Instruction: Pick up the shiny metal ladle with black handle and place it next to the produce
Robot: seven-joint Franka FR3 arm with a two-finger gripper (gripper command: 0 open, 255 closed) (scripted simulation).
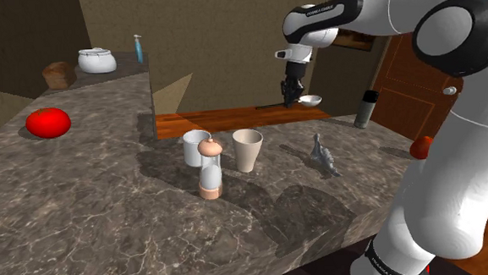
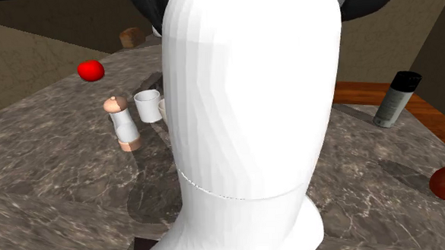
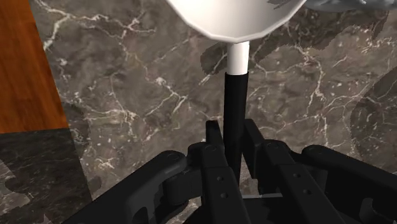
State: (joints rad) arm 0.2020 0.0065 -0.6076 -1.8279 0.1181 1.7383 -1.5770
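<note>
Aloft, ladle (image 1: 312,99) in firm clasp of gripper (image 1: 293,96), roughly level, bowl toward shoulder view's right.

Two cups (image 1: 196,148) (image 1: 248,149), one ladle (image 1: 310,100), one grinder (image 1: 210,169)

Your desk (image 3: 127,76) is dark, white-veined stone with a smooth face. Your ladle (image 3: 237,60) has a plain white, smooth bowl and a matt black handle.

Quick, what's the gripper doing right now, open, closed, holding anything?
Gripper: closed on the black handle of the ladle, holding it in the air.
</note>
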